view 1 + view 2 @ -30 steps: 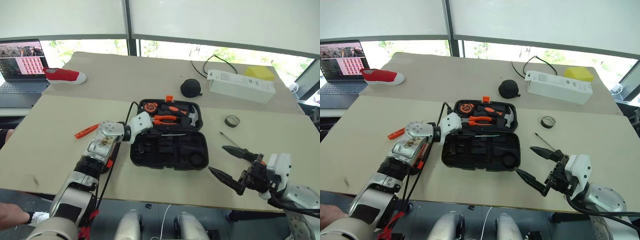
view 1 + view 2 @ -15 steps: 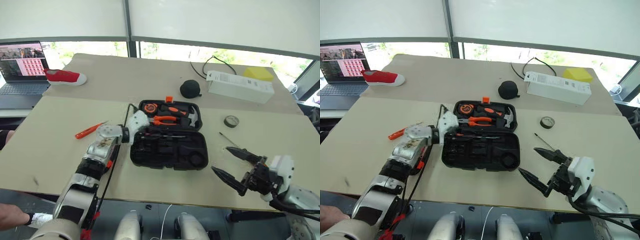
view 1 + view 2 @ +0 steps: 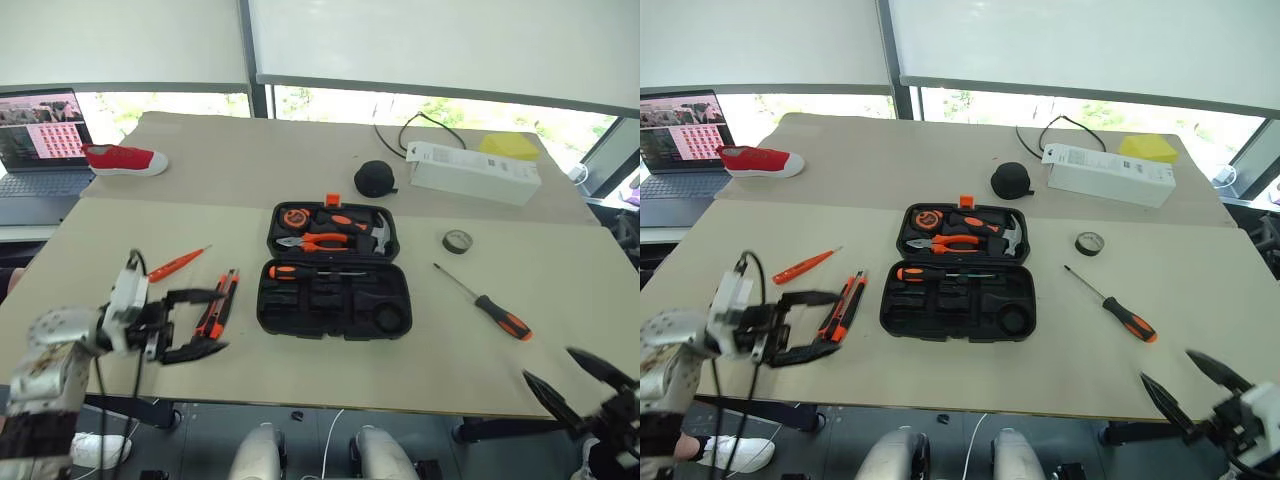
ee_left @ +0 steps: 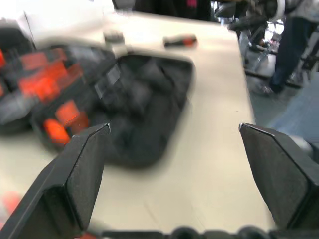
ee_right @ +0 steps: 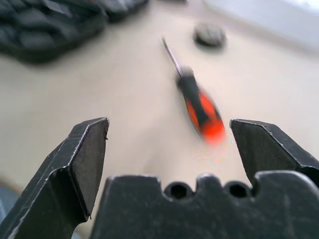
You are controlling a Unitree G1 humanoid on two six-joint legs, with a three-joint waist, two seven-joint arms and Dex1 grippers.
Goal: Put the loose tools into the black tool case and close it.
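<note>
On the left, my left gripper (image 3: 190,324) is wide open and holds nothing. The utility knife (image 3: 216,304) lies just beside it on the desk (image 3: 300,380), long axis pointing away from me. The black tool case (image 3: 333,271) lies open in the middle. On the right, my right gripper (image 3: 572,385) is also open and empty, and a screwdriver (image 3: 483,301) lies ahead of it, so I judge each arm takes its own tool.
</note>
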